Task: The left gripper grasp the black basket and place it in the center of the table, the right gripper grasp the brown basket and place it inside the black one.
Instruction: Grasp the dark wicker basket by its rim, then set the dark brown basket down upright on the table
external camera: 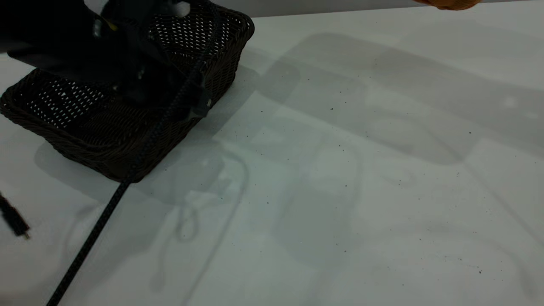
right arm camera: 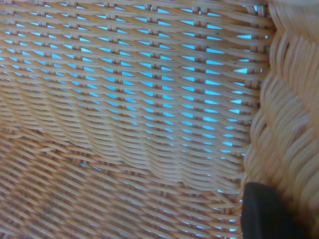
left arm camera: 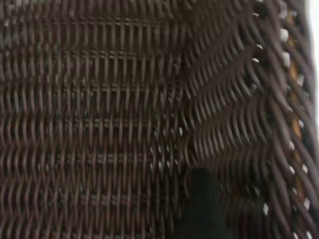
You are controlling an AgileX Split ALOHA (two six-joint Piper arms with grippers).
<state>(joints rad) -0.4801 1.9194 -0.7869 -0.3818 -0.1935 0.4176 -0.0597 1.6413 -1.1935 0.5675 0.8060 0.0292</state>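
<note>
The black basket stands at the table's far left, under my left arm. My left gripper sits on the basket's long wall nearest the table's middle. In the left wrist view one dark finger lies inside against the woven wall; the other finger is hidden behind that wall, jaws closed on it. Only a sliver of the brown basket shows at the exterior view's top right edge. In the right wrist view my right gripper has one finger inside the brown basket's braided rim, gripping it.
A black braided cable runs from the left arm across the basket's rim down to the table's front left. A short dark cable end shows at the left edge. Soft arm shadows lie over the white tabletop.
</note>
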